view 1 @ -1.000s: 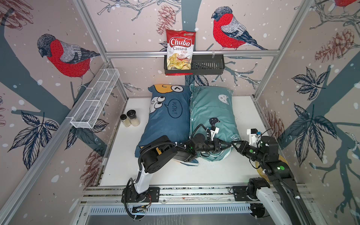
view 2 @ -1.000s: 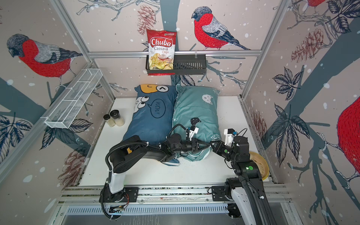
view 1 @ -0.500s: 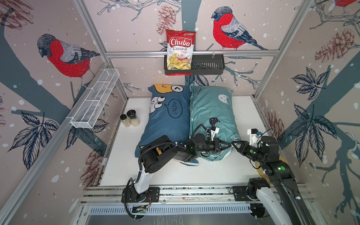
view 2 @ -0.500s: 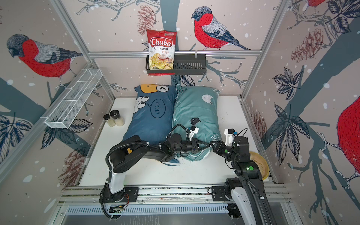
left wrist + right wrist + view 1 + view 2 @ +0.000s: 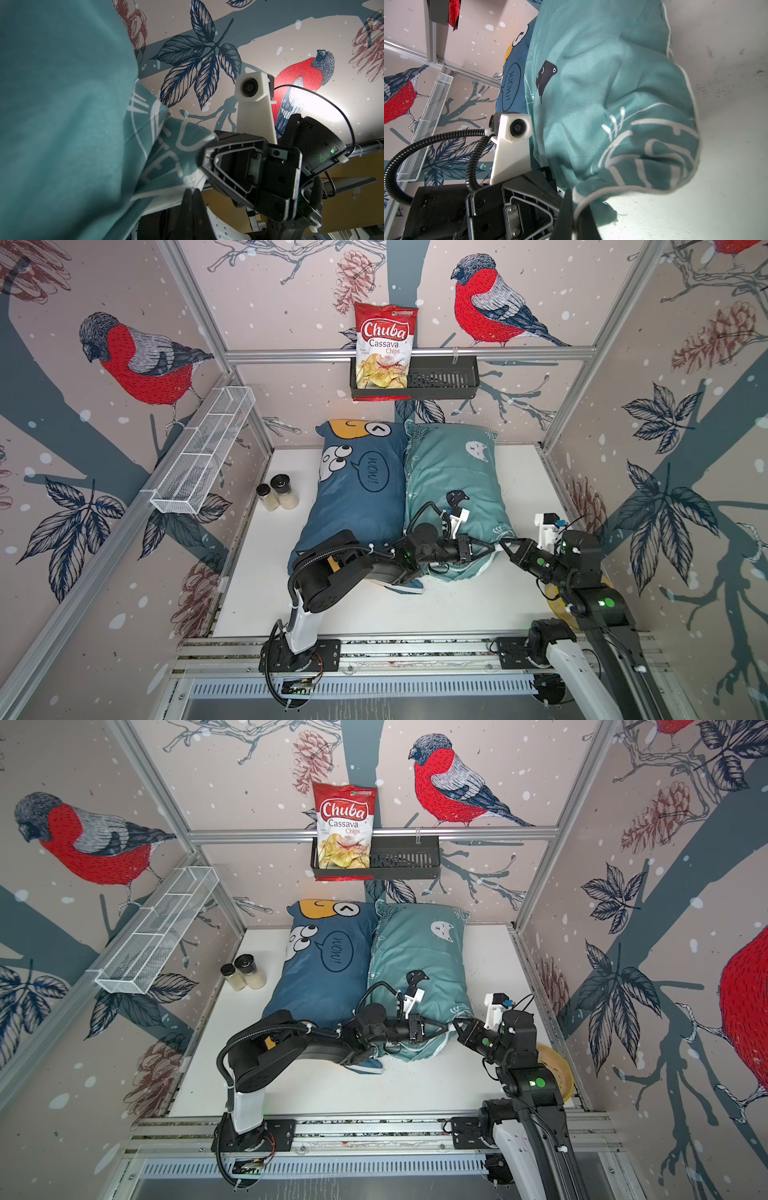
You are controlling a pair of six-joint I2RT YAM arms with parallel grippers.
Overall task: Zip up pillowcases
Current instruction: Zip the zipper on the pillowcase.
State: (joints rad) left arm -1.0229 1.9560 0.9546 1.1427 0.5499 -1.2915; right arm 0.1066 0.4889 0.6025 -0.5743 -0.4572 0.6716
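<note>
Two pillowcases lie side by side on the white table: a dark blue one (image 5: 357,493) with a "WOW!" bubble and a teal one (image 5: 453,472) with cat faces. Both grippers meet at the teal pillowcase's near right corner. In its wrist view my left gripper (image 5: 192,190) is shut, its tips pinching the white zipper edge (image 5: 166,194). My right gripper (image 5: 574,195) is shut on the same corner, the white edging running between its fingers. In both top views the left gripper (image 5: 488,549) and right gripper (image 5: 505,545) point tip to tip. The left arm covers the blue pillowcase's near end.
Two spice jars (image 5: 278,491) stand left of the blue pillowcase. A white wire basket (image 5: 203,456) hangs on the left wall. A black shelf basket (image 5: 440,379) on the back wall holds a chips bag (image 5: 384,348). A yellow dish (image 5: 557,1069) lies under the right arm.
My left gripper's jaws have closed at the teal corner. My right arm has moved slightly to the right, drawing the teal corner a little; the left arm and the blue pillowcase stay about where they were.
</note>
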